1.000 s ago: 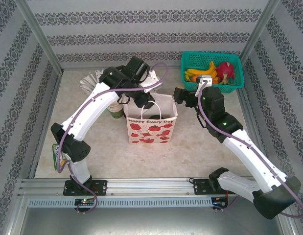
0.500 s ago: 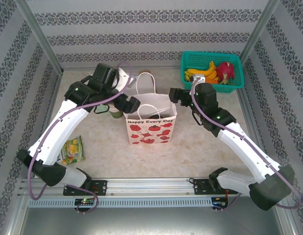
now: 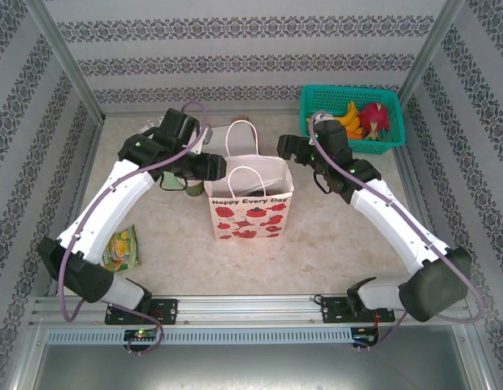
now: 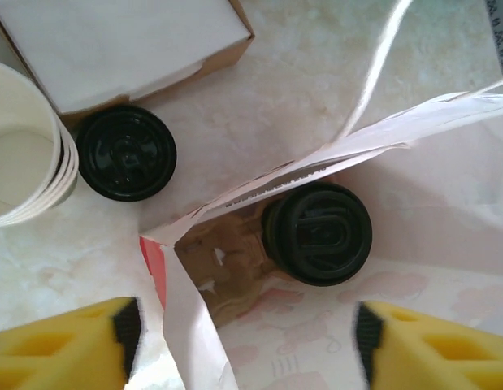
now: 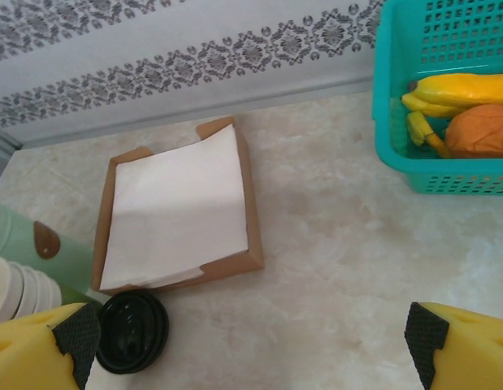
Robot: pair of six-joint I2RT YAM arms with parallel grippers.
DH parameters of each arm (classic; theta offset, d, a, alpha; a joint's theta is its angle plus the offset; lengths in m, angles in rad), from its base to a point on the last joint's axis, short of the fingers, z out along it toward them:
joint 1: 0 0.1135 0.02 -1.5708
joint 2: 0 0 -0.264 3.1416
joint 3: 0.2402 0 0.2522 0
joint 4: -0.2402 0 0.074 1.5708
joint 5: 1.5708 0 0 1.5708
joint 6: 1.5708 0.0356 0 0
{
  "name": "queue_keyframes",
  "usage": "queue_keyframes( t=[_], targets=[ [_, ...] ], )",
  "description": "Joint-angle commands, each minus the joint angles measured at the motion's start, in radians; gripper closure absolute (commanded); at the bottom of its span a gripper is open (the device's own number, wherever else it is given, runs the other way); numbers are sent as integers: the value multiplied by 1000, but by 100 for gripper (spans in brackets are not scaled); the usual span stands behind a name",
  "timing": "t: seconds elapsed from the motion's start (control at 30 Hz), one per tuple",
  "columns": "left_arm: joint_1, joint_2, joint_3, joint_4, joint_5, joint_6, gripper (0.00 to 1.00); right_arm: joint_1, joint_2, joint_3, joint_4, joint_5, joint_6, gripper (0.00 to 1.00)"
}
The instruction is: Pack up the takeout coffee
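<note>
Takeout coffee: the takeout coffee (image 4: 318,232) is seen from above in the left wrist view, its black lid facing up, set on the brown bottom inside the paper bag (image 4: 357,142).
Position to the left jaws: the cup is found ahead of the left gripper (image 4: 247,333), nearer one yellow finger (image 4: 430,345) than the other and touched by neither.
Left jaws: they are held well apart above the bag's mouth, and nothing is gripped.
Right jaws: the right gripper (image 5: 251,341) is spread wide over bare table, with nothing between its fingers; the packed cup cannot be made out in its wrist view.
Bag: it is stood upright at the middle of the table, printed with red flowers, between the two grippers in the top view; both white handles are standing up above its mouth.
Beside the bag: a small stack of loose black lids (image 4: 127,152) is placed on the table just outside the bag's wall, touching or almost touching the stacked cups (image 4: 23,154) and the brown box of white napkins (image 4: 113,45).
Surface: a pale marbled tabletop (image 3: 332,244) is used; a teal basket (image 5: 397,122) with bananas (image 5: 462,89) is kept at the far right corner and a snack packet (image 3: 121,248) at the near left.
Room: the table is enclosed by walls papered in grey patterned stripes (image 3: 251,57), and an aluminium rail (image 3: 251,307) is fitted along the near edge.
</note>
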Motion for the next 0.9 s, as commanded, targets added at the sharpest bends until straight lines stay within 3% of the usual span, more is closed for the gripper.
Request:
queue_keyframes(
  t=[0.0,0.1,0.33,0.57,0.7,0.87],
  targets=[
    [5,35,34,-64,-67,-23,42,-14,46,60,-34,-22,18,2],
    [7,34,38,-89,-93,-10,54,-19,95,95,-47,-29,4,2],
    [55,-22,5,-121,-96,-7,100,-25,257,192,-34,-87,-26,2],
    [159,-115,-35,-190,-109,16,100,-14,502,351,-57,-214,-6,3],
    [210,-155,-70,-221,-165,28,100,15,665,493,-141,-210,-6,8],
    [266,-187,-133,-192,-155,67,97,37,792,590,-172,-171,36,17]
  ],
)
